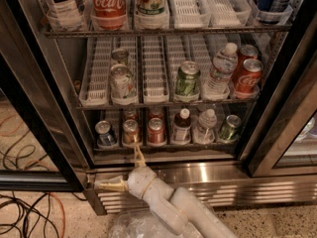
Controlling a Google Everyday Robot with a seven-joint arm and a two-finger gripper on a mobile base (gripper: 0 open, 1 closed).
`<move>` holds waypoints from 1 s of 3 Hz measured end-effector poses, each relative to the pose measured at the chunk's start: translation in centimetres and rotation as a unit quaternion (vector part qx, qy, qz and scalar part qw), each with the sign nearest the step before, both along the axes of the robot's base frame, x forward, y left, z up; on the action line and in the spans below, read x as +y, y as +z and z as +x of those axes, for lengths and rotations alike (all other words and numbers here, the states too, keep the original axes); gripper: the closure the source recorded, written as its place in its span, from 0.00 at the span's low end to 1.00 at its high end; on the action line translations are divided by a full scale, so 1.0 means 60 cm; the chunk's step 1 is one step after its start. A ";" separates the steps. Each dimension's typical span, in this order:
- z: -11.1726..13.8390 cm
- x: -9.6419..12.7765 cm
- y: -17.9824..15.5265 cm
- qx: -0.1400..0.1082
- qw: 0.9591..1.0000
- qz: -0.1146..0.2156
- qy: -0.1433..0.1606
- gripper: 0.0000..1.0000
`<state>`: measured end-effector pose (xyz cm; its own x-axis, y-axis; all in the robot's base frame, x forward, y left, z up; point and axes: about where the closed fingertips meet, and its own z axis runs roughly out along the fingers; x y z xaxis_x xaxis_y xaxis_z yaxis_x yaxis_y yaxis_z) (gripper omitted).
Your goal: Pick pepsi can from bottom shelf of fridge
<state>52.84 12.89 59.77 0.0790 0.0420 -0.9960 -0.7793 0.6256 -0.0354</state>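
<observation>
The pepsi can (105, 133) stands at the far left of the bottom shelf (168, 147) of the fridge (237, 182), at the front of its lane. An orange-brown can (131, 131) is just beside it on the right, and a red can (156, 130) is one lane further right.

The gripper (116, 165) hangs nearer and lower, in front of the fridge's steel base, and holds nothing. Its fingers are spread very wide: one points up toward the shelf edge below the orange-brown can, the other points left along the base.

The step in hand looks like the approach. To do it well, the gripper needs to rise to can height and shift left until it is centred on the pepsi can rather than on its neighbour. The wrist should turn so that the two fingers pass on either side of the can.

Room is tight. The right finger has to slip between the two cans, and the left finger has to clear the fridge's side wall. Narrowing the spread first should help. The fingers should close on the can's body below the rim, and the can should then come straight out toward the near side.
</observation>
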 end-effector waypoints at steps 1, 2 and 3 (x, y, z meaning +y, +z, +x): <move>0.000 0.000 0.000 0.000 1.000 0.000 0.000 0.13; 0.000 0.000 0.000 0.000 1.000 0.000 0.000 0.27; 0.000 0.000 0.000 0.000 1.000 0.000 0.000 0.41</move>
<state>52.84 12.90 59.77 0.0790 0.0420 -0.9960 -0.7794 0.6255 -0.0354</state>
